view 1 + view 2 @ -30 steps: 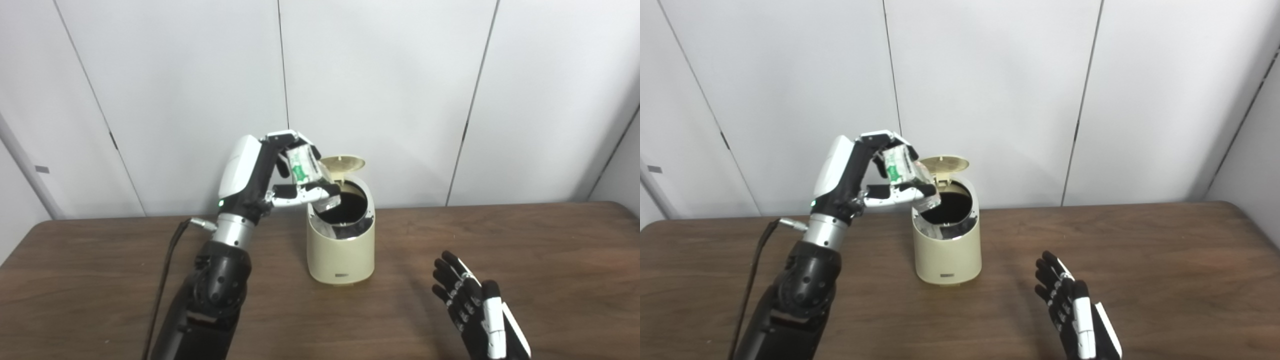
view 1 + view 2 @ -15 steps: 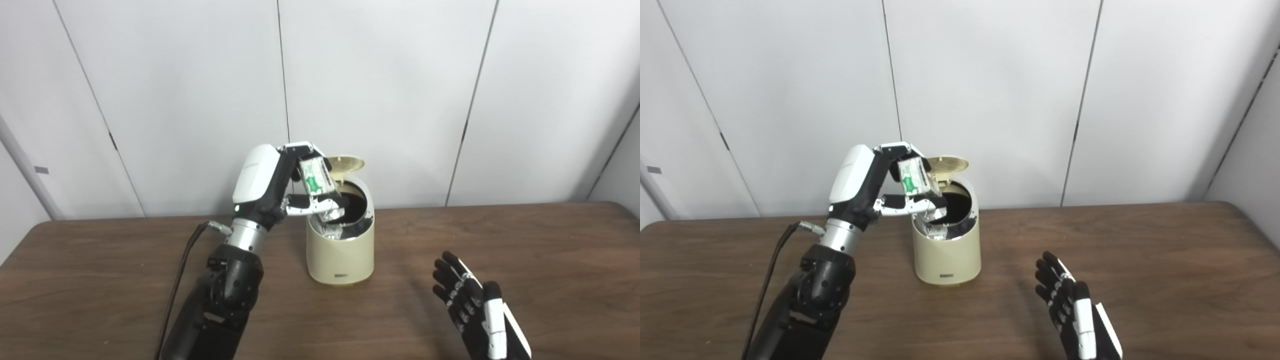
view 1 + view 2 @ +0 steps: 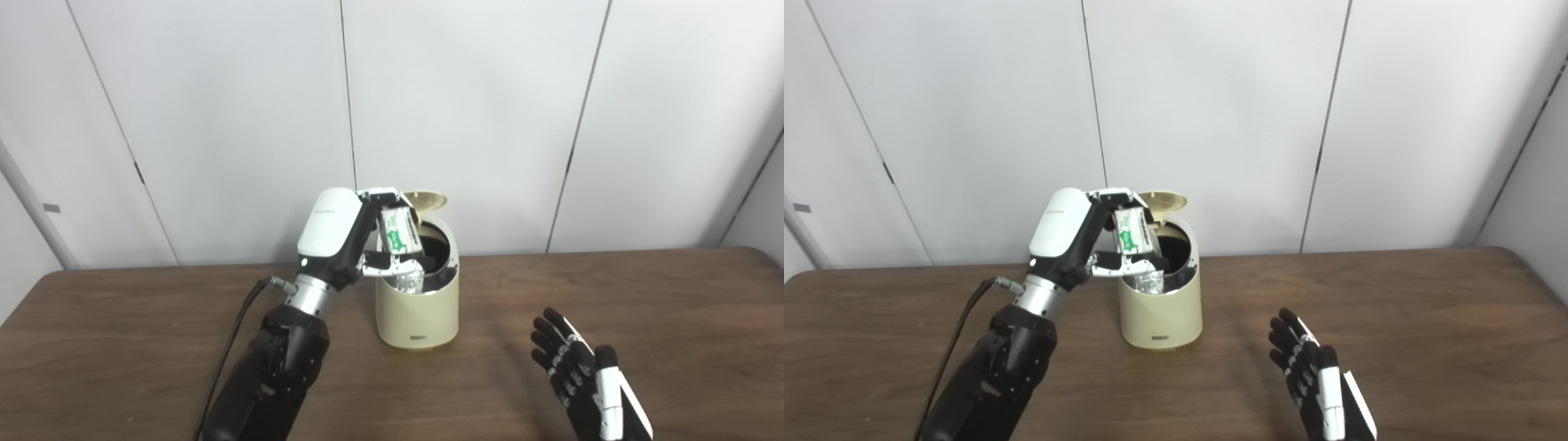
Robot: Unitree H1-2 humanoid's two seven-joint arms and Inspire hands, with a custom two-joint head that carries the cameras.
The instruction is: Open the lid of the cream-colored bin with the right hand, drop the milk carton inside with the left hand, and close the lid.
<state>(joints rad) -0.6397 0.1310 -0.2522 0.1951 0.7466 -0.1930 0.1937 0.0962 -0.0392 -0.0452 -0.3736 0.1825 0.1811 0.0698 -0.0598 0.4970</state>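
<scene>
The left hand (image 3: 352, 236) fingers clamp the tilted milk carton (image 3: 399, 229) over the open bin (image 3: 418, 306); released off-centre, it could catch the rim and tumble onto the worktop (image 3: 674, 306), while the right hand (image 3: 582, 373) waits spread and empty.

Round cream-colored plastic bin (image 3: 418, 309) mid-table, mouth open; hinged lid (image 3: 424, 199) raised at rear rim. Left hand (image 3: 358, 242) with white-green milk carton (image 3: 399, 231) fills mouth's left half. Right half unobstructed. Brown wooden table (image 3: 674, 318) bare around open-fingered right hand (image 3: 582, 383), well apart from bin.
</scene>
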